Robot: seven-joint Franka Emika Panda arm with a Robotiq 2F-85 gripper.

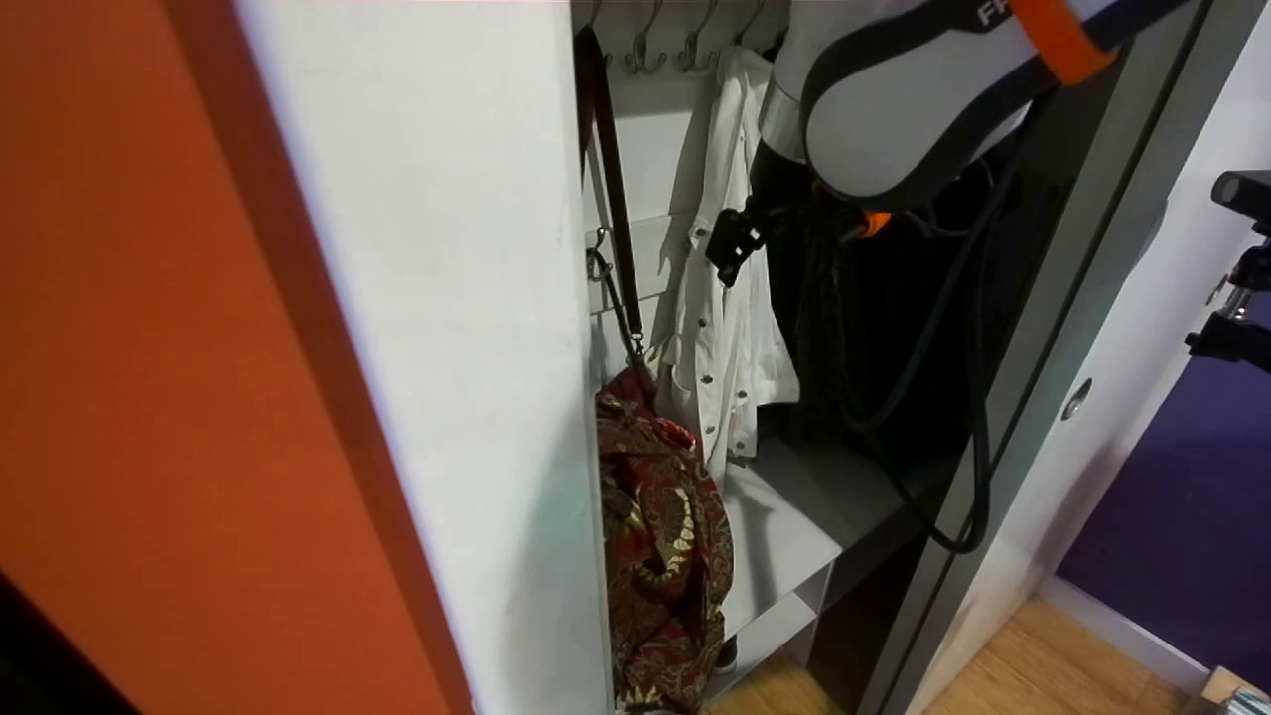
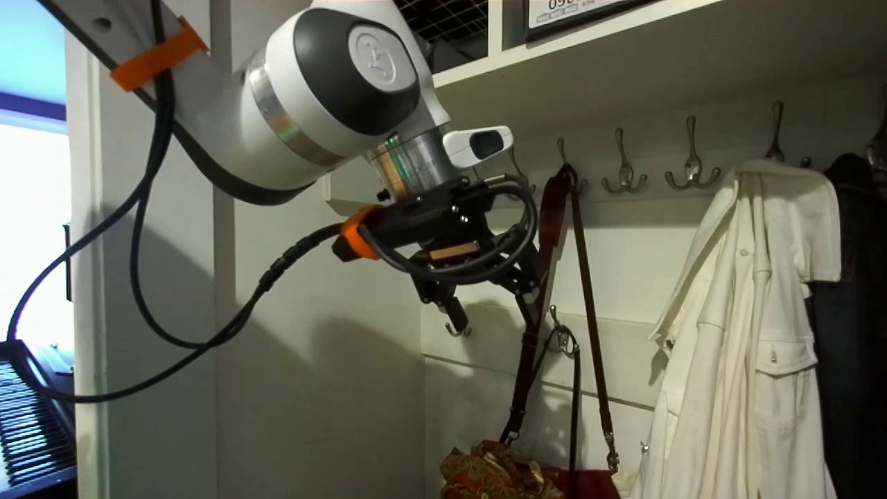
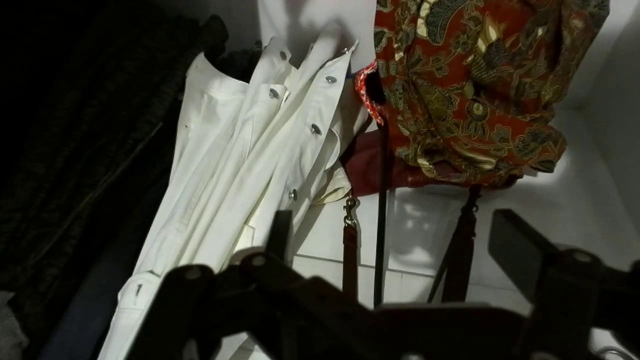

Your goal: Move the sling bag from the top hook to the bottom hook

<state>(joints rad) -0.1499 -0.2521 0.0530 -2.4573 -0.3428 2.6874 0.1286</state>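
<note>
The sling bag is dark red (image 2: 589,483); its body also shows in the wrist view (image 3: 367,165), partly covered by a patterned cloth bag. Its brown-red strap (image 2: 589,312) hangs from a top hook (image 2: 562,149). The bottom hook (image 2: 563,339) is below on the wall and bears a thin black strap. My gripper (image 2: 493,315) is open and empty, fingers wide apart, left of and in front of the strap. In the wrist view both strap sides appear between the fingertips (image 3: 395,237); whether a finger touches the strap I cannot tell. In an exterior view the gripper (image 1: 730,263) is partly hidden.
A red-gold patterned bag (image 1: 665,556) hangs low before the sling bag. A white jacket (image 2: 741,312) and dark clothes (image 2: 852,312) hang to the right. Several more hooks (image 2: 693,159) line the wall below a shelf (image 2: 624,76). A side wall (image 2: 312,360) stands left of the gripper.
</note>
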